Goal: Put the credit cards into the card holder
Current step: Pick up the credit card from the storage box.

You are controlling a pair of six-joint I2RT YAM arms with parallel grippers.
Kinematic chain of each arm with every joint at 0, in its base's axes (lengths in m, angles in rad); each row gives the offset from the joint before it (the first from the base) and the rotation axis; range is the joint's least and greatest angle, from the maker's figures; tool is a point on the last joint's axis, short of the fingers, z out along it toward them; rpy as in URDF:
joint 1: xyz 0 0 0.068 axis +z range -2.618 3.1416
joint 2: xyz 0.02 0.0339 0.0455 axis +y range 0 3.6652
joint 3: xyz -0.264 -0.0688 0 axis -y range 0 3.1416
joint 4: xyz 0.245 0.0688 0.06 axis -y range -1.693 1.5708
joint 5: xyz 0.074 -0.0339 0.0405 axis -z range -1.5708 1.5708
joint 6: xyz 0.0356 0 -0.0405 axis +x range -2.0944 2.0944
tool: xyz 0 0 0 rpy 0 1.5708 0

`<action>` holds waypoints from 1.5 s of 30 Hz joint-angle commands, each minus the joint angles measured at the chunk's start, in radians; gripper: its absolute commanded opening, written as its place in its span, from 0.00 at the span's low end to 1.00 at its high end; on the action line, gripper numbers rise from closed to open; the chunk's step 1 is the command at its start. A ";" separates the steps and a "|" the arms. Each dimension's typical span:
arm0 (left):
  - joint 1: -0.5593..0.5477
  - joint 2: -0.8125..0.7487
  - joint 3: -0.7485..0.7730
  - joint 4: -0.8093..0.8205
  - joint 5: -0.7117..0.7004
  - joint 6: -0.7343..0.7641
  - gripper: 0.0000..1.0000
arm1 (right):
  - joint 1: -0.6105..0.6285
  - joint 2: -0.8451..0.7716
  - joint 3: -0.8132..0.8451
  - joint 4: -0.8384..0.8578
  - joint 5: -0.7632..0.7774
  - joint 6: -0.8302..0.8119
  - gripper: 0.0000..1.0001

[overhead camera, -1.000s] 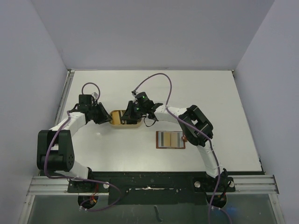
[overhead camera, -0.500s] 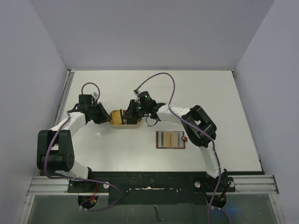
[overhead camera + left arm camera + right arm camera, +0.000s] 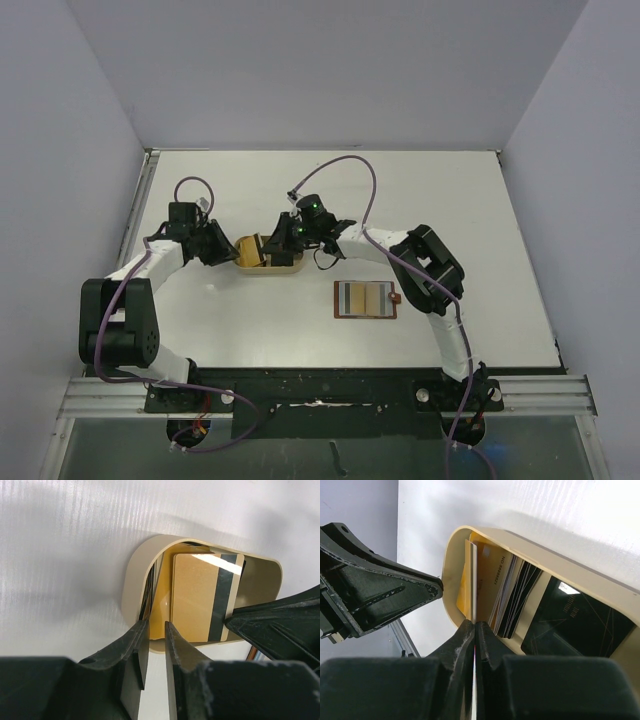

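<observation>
Over left of centre on the table (image 3: 450, 200) sits a tan tray (image 3: 286, 270) with rounded ends, and both arms are crowded around it. The left gripper (image 3: 228, 250) comes in from the left. In its wrist view its fingers (image 3: 137, 650) are nearly together, with nothing pinched between them, so it hasn't got the tray clamped.

The right gripper (image 3: 277, 243) reaches in from the right, and its jaws are squeezed tight on one card (image 3: 473, 565) standing on edge inside the tray. From the other side that card (image 3: 197, 597) looks tan with a dark stripe down it. It's upright near the tray's left end and hasn't come out of the tray.

The rest of the credit cards (image 3: 512, 597) are in the tray too: a gold one with printed digits, a fan of dark ones leaning together, and a black one (image 3: 570, 630) lying flat toward the right end.

The card holder (image 3: 365, 299) lies open and flat on the table, well apart from the tray on its near right, striped slots facing up. Neither gripper is touching it.
</observation>
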 commanded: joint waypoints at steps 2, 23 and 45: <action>0.007 -0.016 0.056 -0.003 -0.006 0.022 0.19 | -0.006 -0.073 -0.017 0.072 -0.041 -0.005 0.00; 0.015 -0.292 0.005 0.277 0.548 -0.188 0.42 | -0.109 -0.432 -0.386 0.399 -0.248 0.037 0.00; -0.011 -0.286 -0.289 1.039 0.743 -0.690 0.01 | -0.091 -0.511 -0.443 0.440 -0.278 0.074 0.10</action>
